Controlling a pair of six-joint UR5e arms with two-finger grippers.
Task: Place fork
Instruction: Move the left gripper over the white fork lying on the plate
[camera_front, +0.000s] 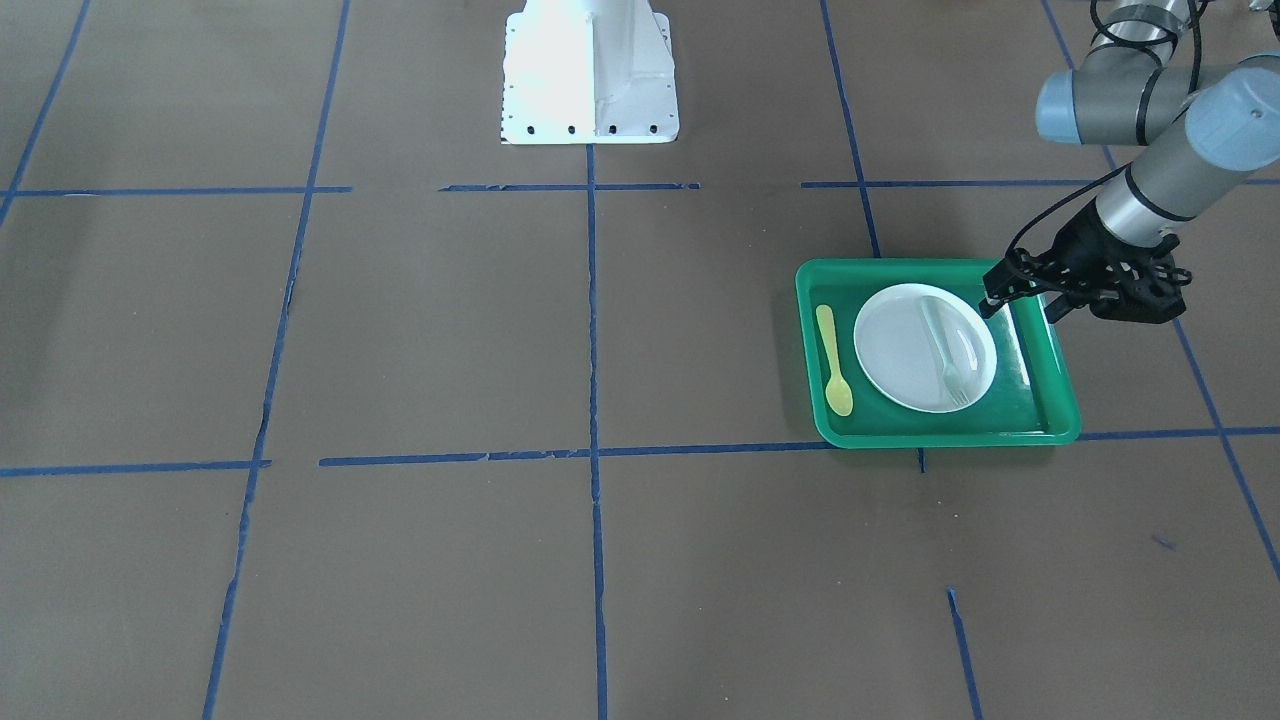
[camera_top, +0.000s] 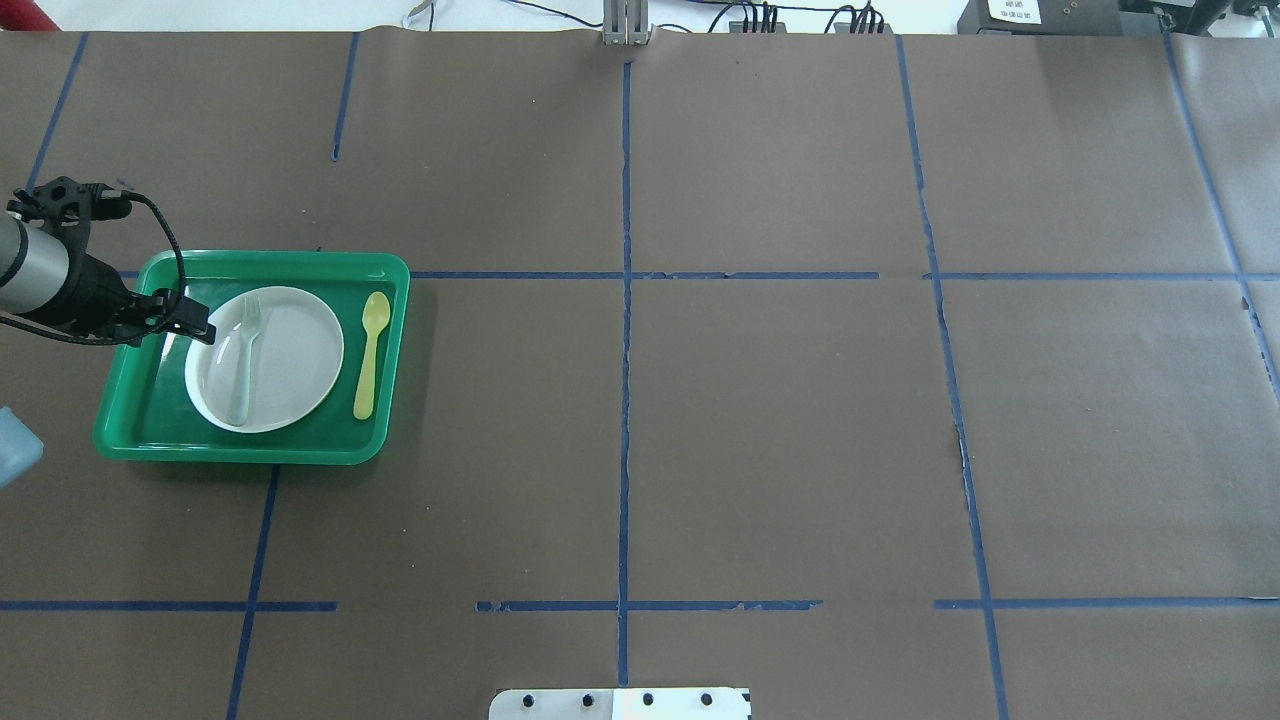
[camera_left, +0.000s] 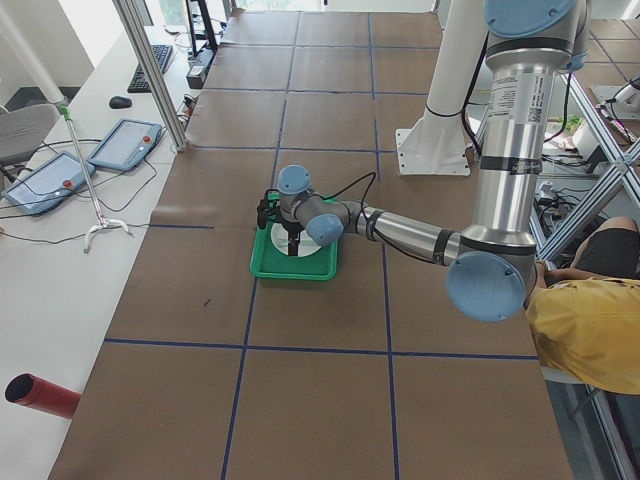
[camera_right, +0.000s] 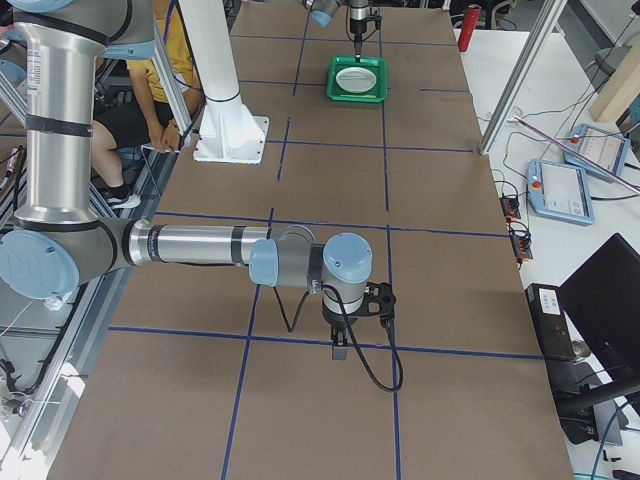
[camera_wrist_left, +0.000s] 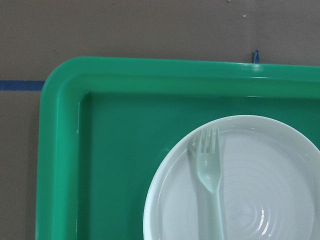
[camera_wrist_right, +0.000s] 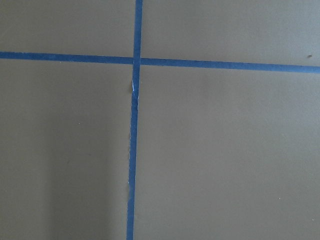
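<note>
The pale translucent fork (camera_front: 945, 345) lies loose on the white plate (camera_front: 900, 350) in the green tray (camera_front: 940, 438), tines toward the operators' side. It also shows in the overhead view (camera_top: 245, 345) and the left wrist view (camera_wrist_left: 210, 170). My left gripper (camera_front: 1022, 308) hovers over the tray's edge beside the plate, fingers apart and empty, clear of the fork. My right gripper (camera_right: 338, 352) shows only in the exterior right view, far from the tray and pointing down at bare table. I cannot tell whether it is open or shut.
A yellow spoon (camera_front: 832, 360) lies in the tray on the far side of the plate from my left gripper. The robot's white base (camera_front: 590, 80) stands at the table's middle edge. Blue tape lines cross the brown table.
</note>
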